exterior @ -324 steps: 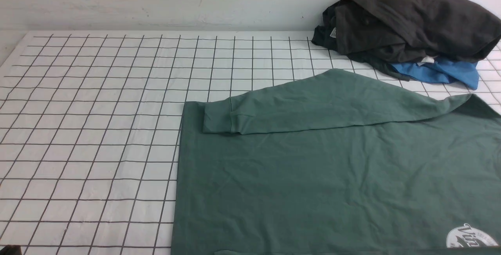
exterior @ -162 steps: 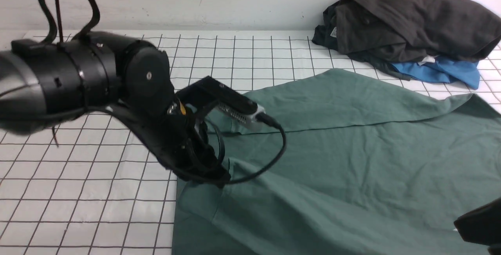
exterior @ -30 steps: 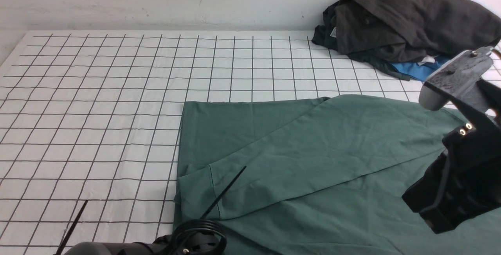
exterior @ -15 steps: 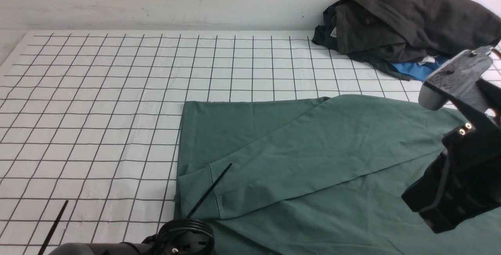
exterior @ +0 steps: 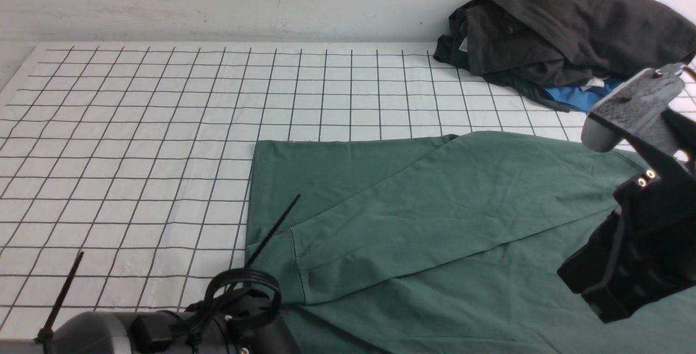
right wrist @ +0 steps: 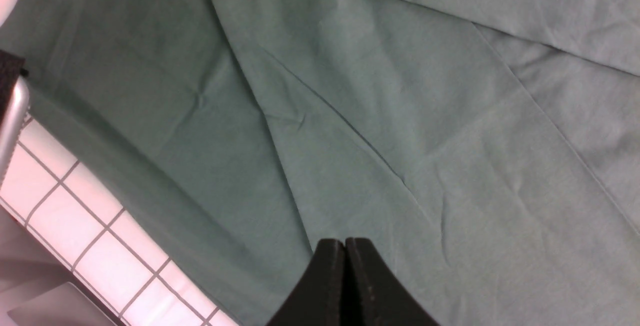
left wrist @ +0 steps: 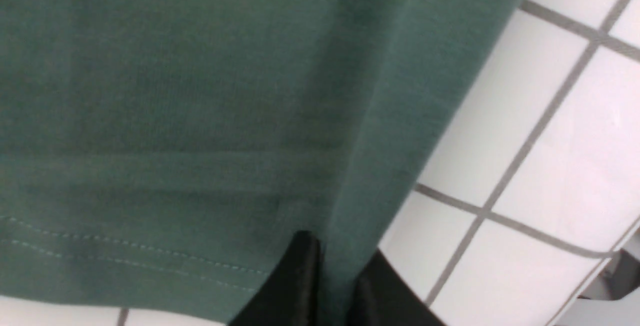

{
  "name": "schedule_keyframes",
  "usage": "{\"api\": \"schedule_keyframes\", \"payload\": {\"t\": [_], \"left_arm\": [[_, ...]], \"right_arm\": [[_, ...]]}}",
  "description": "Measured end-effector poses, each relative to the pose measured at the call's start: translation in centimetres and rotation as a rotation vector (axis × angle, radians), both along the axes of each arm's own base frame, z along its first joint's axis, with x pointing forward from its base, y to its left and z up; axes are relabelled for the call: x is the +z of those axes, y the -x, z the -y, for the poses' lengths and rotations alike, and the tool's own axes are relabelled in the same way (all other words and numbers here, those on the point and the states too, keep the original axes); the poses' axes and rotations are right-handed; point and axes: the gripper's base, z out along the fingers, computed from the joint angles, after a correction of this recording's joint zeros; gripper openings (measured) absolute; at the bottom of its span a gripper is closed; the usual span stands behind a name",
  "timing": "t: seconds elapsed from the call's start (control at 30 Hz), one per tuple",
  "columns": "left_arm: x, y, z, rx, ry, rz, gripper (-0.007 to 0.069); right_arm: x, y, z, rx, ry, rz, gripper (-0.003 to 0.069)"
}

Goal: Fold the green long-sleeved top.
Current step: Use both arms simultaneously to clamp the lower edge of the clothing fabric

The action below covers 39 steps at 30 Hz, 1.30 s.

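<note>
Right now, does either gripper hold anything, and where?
The left gripper pinches the green long-sleeved top at its edge near the hem; the right gripper holds nothing.

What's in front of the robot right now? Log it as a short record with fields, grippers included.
surface: white gridded cloth
green top: spread flat, one sleeve laid slantwise across the body
left gripper: shut on a fold at the green top's edge
right gripper: shut, over the green top, nothing seen between its fingers
far right corner: dark clothes heap lying on a blue garment
</note>
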Motion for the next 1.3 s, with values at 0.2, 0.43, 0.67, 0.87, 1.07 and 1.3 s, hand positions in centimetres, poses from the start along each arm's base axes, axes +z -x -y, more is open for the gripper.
{"api": "schedule_keyframes", "payload": {"t": [0.2,0.43,0.67,0.87,1.07,1.3], "left_arm": [[0.2,-1.4,-1.1,0.016,-0.007,-0.037,0.0002],[1.3,-4.4,-5.1,0.090,-0.140,-0.057,0.0002],[2.5,-5.4,-8.4,0.208,-0.171,-0.067,0.0002],[2.8,-5.7,-9.4,0.282,-0.145,-0.080,0.0002],[2.7,-5.8,-9.1,0.304,-0.107,-0.080,0.0002],[2.6,-5.9,-8.8,0.313,-0.077,-0.065,0.0002]], "right_arm": [[0.0,0.0,0.0,-0.001,-0.002,0.004,-0.0015],[0.0,-0.1,0.0,0.001,-0.003,0.015,-0.0015],[-0.1,0.1,0.3,0.010,0.042,-0.006,-0.0015],[-0.2,0.5,-0.1,0.084,0.078,0.011,0.0017],[-1.4,0.8,-0.1,0.150,0.164,0.021,0.0203],[-8.6,2.8,2.5,0.207,0.415,-0.129,0.0601]]}}
